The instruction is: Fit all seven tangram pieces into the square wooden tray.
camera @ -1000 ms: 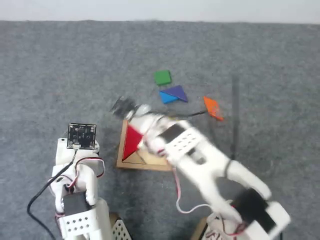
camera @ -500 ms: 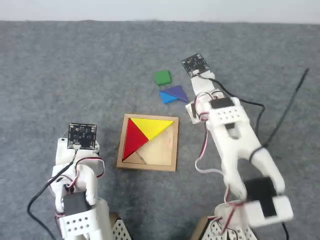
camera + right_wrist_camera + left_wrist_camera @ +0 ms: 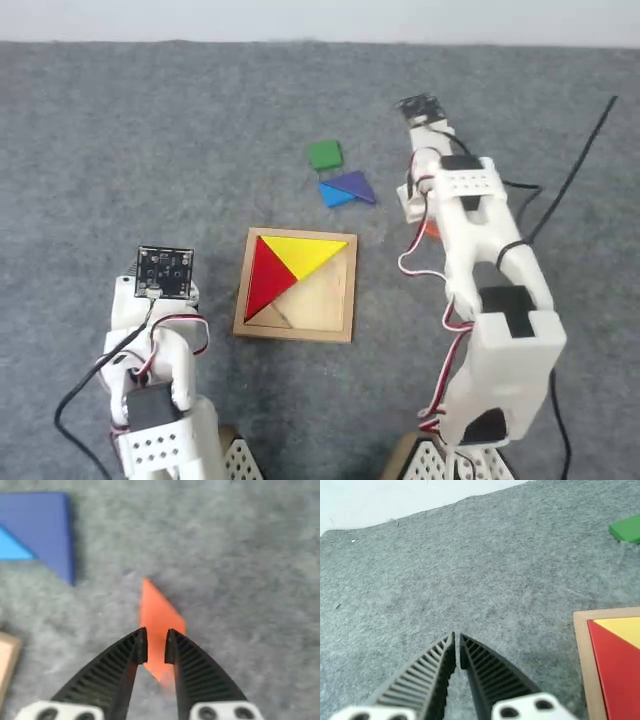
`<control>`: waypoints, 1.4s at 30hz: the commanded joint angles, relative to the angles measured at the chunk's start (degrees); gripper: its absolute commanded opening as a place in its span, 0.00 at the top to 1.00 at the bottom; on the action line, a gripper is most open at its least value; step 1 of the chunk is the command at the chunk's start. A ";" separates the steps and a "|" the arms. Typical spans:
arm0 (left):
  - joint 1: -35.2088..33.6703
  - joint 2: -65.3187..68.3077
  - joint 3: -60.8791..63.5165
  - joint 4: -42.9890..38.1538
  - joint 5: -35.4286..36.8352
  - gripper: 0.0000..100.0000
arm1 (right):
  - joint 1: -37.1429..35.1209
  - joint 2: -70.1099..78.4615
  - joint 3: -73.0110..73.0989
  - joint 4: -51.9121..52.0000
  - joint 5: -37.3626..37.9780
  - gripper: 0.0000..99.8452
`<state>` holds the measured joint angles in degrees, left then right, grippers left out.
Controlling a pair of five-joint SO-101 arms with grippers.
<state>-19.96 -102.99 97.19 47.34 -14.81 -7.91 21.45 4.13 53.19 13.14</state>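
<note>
The square wooden tray (image 3: 345,290) lies mid-table and holds a red triangle (image 3: 262,280) and a yellow triangle (image 3: 305,252). A green square (image 3: 325,154), a light blue triangle (image 3: 335,195) and a purple triangle (image 3: 353,184) lie loose beyond it. The right arm (image 3: 470,215) stretches out to the right of these pieces, covering most of the orange parallelogram (image 3: 431,229). My right gripper (image 3: 156,645) hangs just above that orange piece (image 3: 160,612), fingers a narrow gap apart and holding nothing. Left of the tray, my left gripper (image 3: 456,647) is shut and holds nothing.
The left arm (image 3: 160,340) sits at the near left of the grey felt mat. In the left wrist view the tray's rim (image 3: 581,650) and the green square (image 3: 626,529) show at the side. The mat's far edge meets a white surface (image 3: 320,20).
The right arm swung away from over the tray, to the right and farther out, and now stands over the orange piece. The yellow triangle lies in the tray. The left arm kept still.
</note>
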 commanded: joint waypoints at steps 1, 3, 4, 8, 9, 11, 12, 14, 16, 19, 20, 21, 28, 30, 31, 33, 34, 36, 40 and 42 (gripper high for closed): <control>-0.18 -1.32 -0.84 0.18 -0.53 0.99 | 1.63 -0.57 -3.78 0.84 -0.53 0.91; -0.18 -1.32 -0.84 0.18 -0.53 0.99 | 2.59 -0.57 -4.40 2.59 -0.53 0.92; -0.18 -1.32 -0.84 0.18 -0.53 0.99 | 3.30 -0.31 -5.27 4.35 -0.53 0.92; -0.18 -1.32 -0.84 0.18 -0.62 0.99 | 8.75 1.27 -10.73 10.59 -4.13 0.91; -0.18 -1.32 -0.84 0.18 -0.62 0.99 | 10.42 2.07 -12.66 11.47 -5.98 0.91; -0.18 -1.32 -0.84 0.18 -0.62 0.99 | 12.97 3.65 -16.18 13.05 -8.26 0.91; -0.18 -1.32 -0.84 0.18 -0.62 0.99 | 13.67 4.35 -17.76 14.11 -8.97 0.91; -0.18 -1.32 -0.84 0.18 -0.62 0.99 | 13.85 5.14 -20.40 16.48 -9.58 0.91; -0.18 -1.32 -0.84 0.18 -0.62 0.99 | 14.11 4.88 -21.89 18.24 -10.90 0.91; -0.18 -1.32 -0.84 0.18 -0.62 0.99 | 16.92 3.12 -22.95 19.03 -15.74 0.85; -0.18 -1.32 -0.84 0.18 -0.62 0.99 | 17.80 2.24 -23.03 19.03 -16.18 0.82; -0.18 -1.32 -0.84 0.18 -0.62 0.99 | 18.33 1.27 -23.03 19.03 -16.18 0.79; -0.18 -1.32 -0.84 0.18 -0.62 0.99 | 11.91 -1.45 -22.86 22.55 -10.46 0.78; -0.18 -1.32 -0.84 0.18 -0.62 0.99 | 8.22 -1.45 -22.86 24.04 -8.44 0.79; -0.18 -1.32 -0.84 0.18 -0.62 0.99 | 6.46 -1.45 -22.86 24.66 -7.65 0.79; -0.18 -1.32 -0.84 0.09 -0.62 0.99 | 2.95 -1.27 -22.68 25.36 -5.36 0.79; -0.09 -1.32 -0.84 0.09 -0.62 0.99 | 1.27 -1.27 -21.80 25.10 -4.40 0.79; -0.09 -1.32 -0.84 0.09 -0.62 0.99 | -1.36 -1.36 -19.52 23.16 -2.64 0.79; -0.09 -1.32 -0.84 0.09 -0.62 0.99 | -2.51 -1.27 -14.42 16.22 -1.32 0.79; -0.09 -1.32 -0.84 0.09 -0.62 0.99 | -2.51 -1.19 -12.57 12.88 -1.32 0.79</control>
<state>-19.96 -102.99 97.19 47.34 -14.81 -10.11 24.62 -9.05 70.59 10.77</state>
